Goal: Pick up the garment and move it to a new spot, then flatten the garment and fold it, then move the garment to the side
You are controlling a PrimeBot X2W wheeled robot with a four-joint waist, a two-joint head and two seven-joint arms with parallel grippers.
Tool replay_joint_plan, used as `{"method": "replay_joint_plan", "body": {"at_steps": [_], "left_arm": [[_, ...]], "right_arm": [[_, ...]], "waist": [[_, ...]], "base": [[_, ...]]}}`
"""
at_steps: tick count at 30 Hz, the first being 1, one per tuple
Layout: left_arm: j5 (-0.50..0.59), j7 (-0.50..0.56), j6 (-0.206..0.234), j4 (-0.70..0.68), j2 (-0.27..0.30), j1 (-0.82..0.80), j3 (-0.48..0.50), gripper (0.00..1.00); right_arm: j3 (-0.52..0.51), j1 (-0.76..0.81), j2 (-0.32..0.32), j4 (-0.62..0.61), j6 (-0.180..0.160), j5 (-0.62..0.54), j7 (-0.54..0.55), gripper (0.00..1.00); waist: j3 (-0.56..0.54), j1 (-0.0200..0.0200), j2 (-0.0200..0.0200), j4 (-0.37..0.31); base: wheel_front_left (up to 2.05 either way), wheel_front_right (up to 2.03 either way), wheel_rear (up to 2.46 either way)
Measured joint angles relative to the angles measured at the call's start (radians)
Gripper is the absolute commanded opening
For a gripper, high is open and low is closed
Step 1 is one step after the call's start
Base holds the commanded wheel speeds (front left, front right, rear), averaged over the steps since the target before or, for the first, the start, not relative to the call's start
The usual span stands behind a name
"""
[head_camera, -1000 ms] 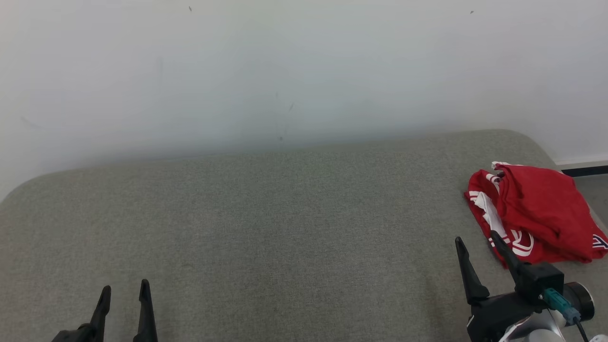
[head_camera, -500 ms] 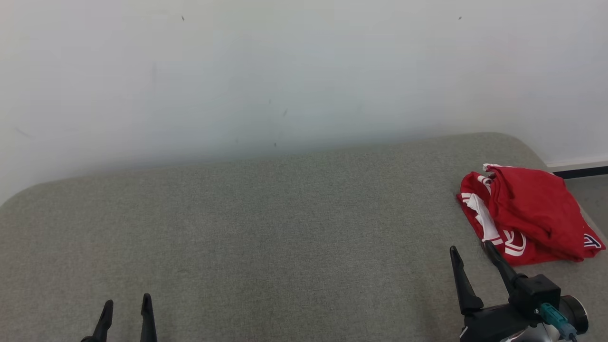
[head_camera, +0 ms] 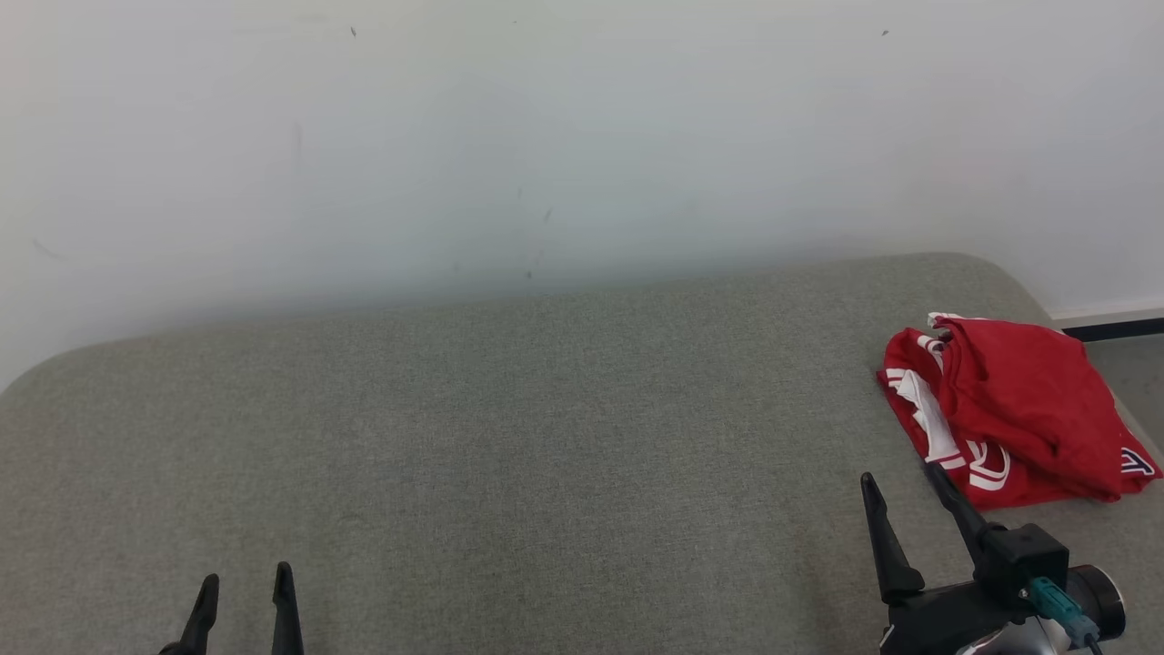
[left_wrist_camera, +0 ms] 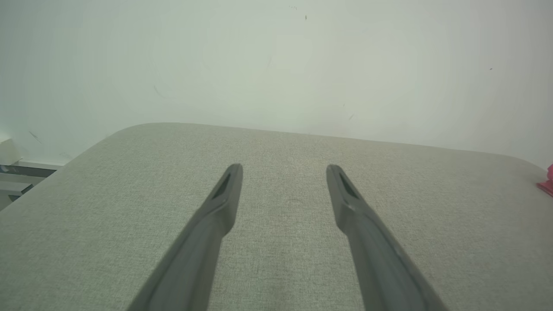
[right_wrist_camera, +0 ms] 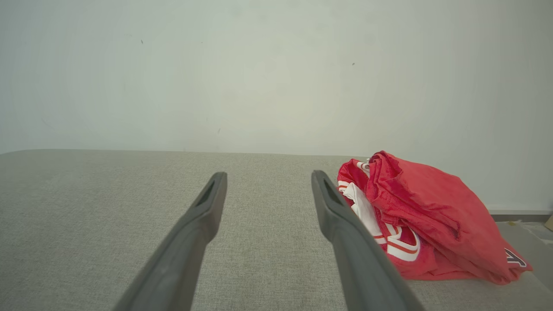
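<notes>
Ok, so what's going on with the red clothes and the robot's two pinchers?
Red garment: crumpled in a heap on the grey cushion, not held.
Left gripper: open, empty.
Right gripper: open, empty, just beside the heap.

Grey-green woven upholstered pad (head_camera: 509,455): flat top, rounded corners. White wall (head_camera: 582,136) stands directly behind the pad, meeting its far edge. A few small dark specks (head_camera: 546,215) on the wall above the pad's middle. Dark baseboard strip (head_camera: 1117,327) at the wall foot past the pad's right corner, with grey floor (head_camera: 1141,359) just below it. Pale stepped ledges (left_wrist_camera: 17,175) off the pad's left corner.
</notes>
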Motion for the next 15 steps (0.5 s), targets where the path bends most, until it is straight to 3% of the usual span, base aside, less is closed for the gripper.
{"method": "replay_joint_plan", "body": {"at_steps": [9, 10, 15], "left_arm": [[0.000, 0.000, 0.012, -0.013, 0.000, 0.000, -0.008, 1.00], [-0.001, 0.000, 0.011, -0.006, -0.001, 0.001, -0.008, 0.00], [-0.014, 0.012, 0.011, 0.041, -0.011, 0.023, -0.007, 0.00]], "right_arm": [[0.014, -0.025, 0.001, 0.021, 0.000, 0.002, 0.000, 1.00], [0.014, -0.021, 0.002, 0.026, 0.000, 0.001, 0.001, 0.00], [0.015, 0.031, 0.012, 0.069, 0.000, 0.009, 0.015, 0.00]], "waist": [[0.007, 0.0001, 0.0000, 0.000], [0.007, 0.0001, 0.0000, 0.000], [0.008, 0.0001, 0.0000, 0.000]], "base": [[0.00, 0.00, 0.00], [0.00, 0.00, 0.00], [0.00, 0.00, 0.00]]}}
